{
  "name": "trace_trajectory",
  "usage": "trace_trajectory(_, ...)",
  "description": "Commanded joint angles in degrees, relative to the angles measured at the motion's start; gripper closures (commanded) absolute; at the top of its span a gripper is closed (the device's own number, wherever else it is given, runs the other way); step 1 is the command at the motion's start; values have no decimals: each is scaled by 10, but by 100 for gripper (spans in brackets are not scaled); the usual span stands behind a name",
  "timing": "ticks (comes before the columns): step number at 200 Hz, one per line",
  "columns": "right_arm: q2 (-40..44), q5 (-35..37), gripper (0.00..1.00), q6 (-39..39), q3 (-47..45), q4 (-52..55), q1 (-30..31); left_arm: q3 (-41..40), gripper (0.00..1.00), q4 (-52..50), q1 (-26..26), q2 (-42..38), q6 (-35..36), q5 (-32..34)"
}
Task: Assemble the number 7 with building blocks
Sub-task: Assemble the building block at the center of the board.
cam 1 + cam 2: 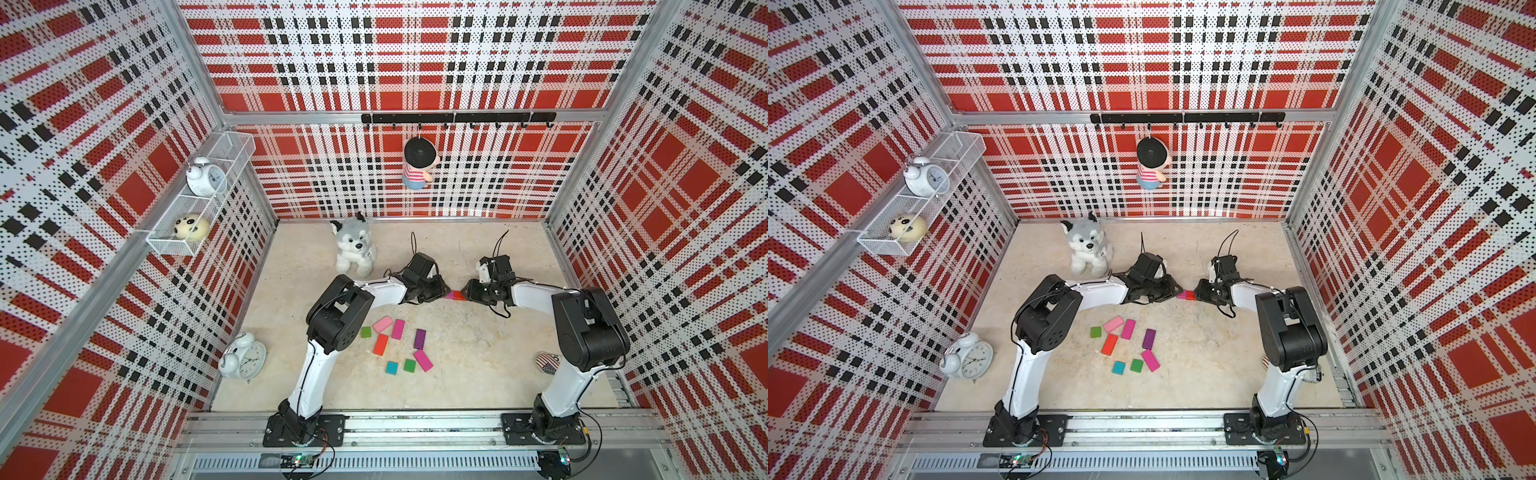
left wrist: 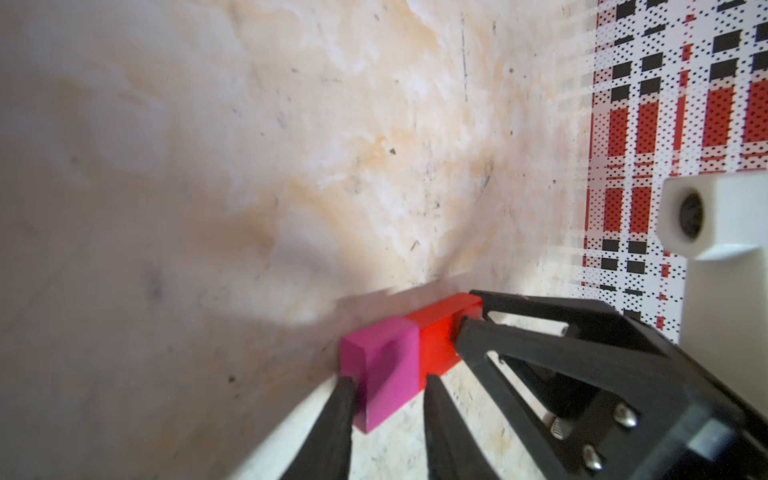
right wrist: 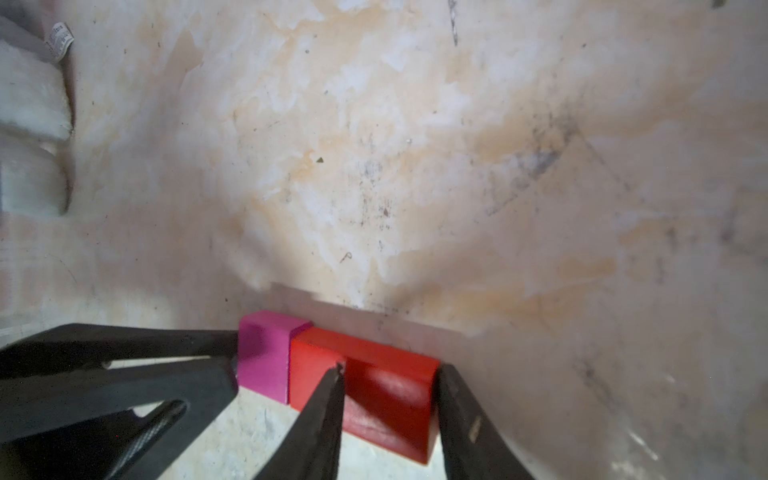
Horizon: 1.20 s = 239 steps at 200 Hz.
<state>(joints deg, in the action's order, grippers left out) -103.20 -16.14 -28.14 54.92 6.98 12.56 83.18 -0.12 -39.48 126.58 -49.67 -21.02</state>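
Note:
A magenta block point(image 1: 449, 295) and a red block point(image 1: 458, 295) lie end to end on the table's middle, touching. My left gripper point(image 2: 390, 380) comes in from the left and is shut on the magenta block point(image 2: 382, 357). From the right, my right gripper point(image 3: 390, 370) is shut on the red block point(image 3: 390, 399). In both top views the two grippers point(image 1: 449, 289) point(image 1: 463, 293) nearly meet over the pair point(image 1: 1185, 295). Several loose building blocks lie nearer the front: green point(image 1: 365, 332), pink point(image 1: 382, 324), red-orange point(image 1: 380, 345), purple point(image 1: 419, 338), teal point(image 1: 391, 368).
A plush dog point(image 1: 353, 247) sits at the back left of the table. A white alarm clock point(image 1: 243, 360) lies at the front left. A small flag-patterned object point(image 1: 547, 363) sits beside the right arm. A doll point(image 1: 419, 164) hangs on the back wall.

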Motion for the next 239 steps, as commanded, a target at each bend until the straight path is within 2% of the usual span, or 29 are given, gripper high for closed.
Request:
trace_trajectory(1,-23,-4,58,4,16,16,0,28,68,14,-9,21,-3,-26)
trace_trajectory(61,-50,-2,58,16,45,29,-10,74,68,14,-9,56,-8,-30)
trace_trajectory(111,-60,-4,57,19,48,29,-12,76,68,14,-2,61,-9,-28)
trace_trajectory(127,-61,-3,54,19,50,31,-13,73,67,13,1,58,-7,-26)
trace_trajectory(139,-58,0,48,18,51,33,-13,70,64,11,3,54,-5,-23)
trace_trajectory(167,-30,12,37,-5,52,42,-12,70,50,0,8,43,3,-14)
trace_trajectory(205,47,30,28,-49,50,79,-11,60,30,-10,13,0,10,24)
trace_trajectory(217,73,39,27,-56,50,101,-10,51,27,-14,16,-16,13,33)
trace_trajectory(233,108,49,27,-40,45,123,-1,26,16,-19,23,-45,21,46)
trace_trajectory(239,122,52,27,-9,41,130,7,13,13,-20,27,-58,25,51)
